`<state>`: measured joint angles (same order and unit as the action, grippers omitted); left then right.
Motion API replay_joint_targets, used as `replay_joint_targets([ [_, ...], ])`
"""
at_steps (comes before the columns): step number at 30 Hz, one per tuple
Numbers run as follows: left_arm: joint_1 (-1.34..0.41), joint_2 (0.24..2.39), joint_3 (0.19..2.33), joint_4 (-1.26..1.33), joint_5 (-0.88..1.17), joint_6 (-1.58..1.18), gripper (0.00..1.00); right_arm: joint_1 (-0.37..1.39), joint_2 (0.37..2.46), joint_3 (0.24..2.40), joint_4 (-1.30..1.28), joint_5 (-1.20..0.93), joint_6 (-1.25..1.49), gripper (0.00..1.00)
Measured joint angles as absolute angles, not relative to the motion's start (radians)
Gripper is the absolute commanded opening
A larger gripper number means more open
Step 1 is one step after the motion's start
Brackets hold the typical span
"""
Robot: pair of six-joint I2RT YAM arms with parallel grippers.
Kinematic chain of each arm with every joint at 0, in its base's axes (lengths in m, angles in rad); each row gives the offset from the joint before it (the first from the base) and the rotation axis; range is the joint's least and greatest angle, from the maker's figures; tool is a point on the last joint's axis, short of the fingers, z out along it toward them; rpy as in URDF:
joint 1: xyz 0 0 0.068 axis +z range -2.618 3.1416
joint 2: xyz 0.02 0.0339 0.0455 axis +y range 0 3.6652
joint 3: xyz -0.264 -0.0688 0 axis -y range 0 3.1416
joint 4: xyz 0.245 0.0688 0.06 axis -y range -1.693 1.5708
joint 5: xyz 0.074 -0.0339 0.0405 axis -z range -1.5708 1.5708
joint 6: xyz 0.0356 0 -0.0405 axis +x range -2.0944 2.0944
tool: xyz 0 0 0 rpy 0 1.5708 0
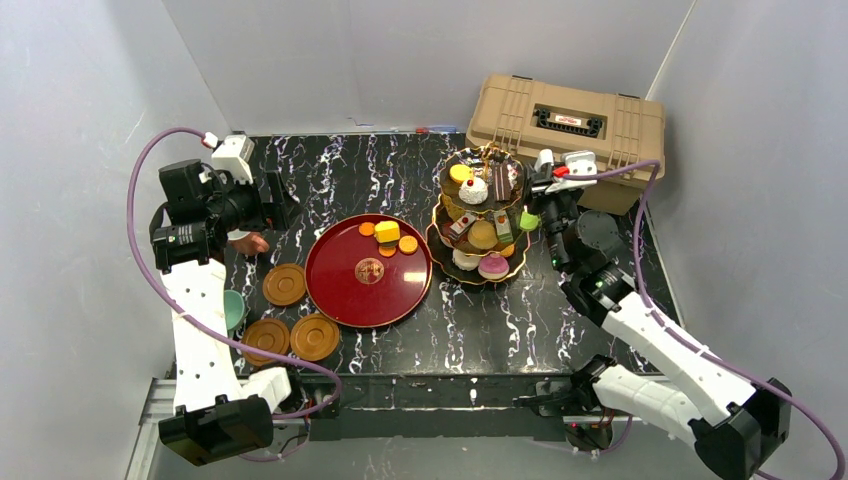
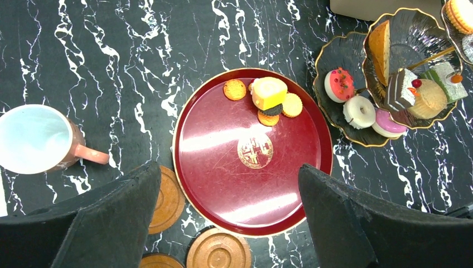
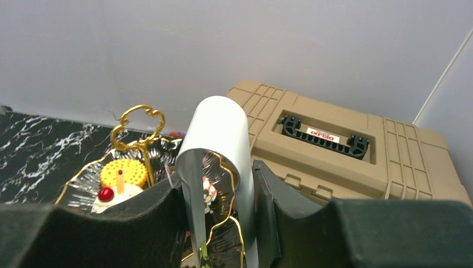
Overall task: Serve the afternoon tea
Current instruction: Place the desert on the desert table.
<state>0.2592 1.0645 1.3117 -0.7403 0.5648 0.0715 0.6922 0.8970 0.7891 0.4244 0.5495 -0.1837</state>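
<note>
Hovering over the black marble table (image 2: 111,67) near its left edge, the left gripper (image 2: 227,172) is spread wide, close to a pinkish ceramic cup (image 2: 39,139). The right gripper (image 3: 215,184) pinches shiny metal tongs (image 3: 220,134) beside the dark glass gold-rimmed three-tier stand (image 2: 341,53) near the back right corner.

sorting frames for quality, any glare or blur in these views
Left wrist view: white glare bands on the red tray, otherwise sharp. Right wrist view: the metal tongs loom close, blown out white on top, fingers beside them soft. Top external view: even light, faint shadows.
</note>
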Motion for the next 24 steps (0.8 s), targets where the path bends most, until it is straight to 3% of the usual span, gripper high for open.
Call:
replay_joint_targets([
  [11,0.259,1.065,1.312,-0.742,0.565,0.079,0.91,0.59,0.947,0.722,0.566,0.49,-0.123,0.2],
  [24,0.259,1.065,1.312,-0.742,0.565,0.079,0.91,0.569,0.971,0.722,0.632,0.442,-0.087,0.48],
])
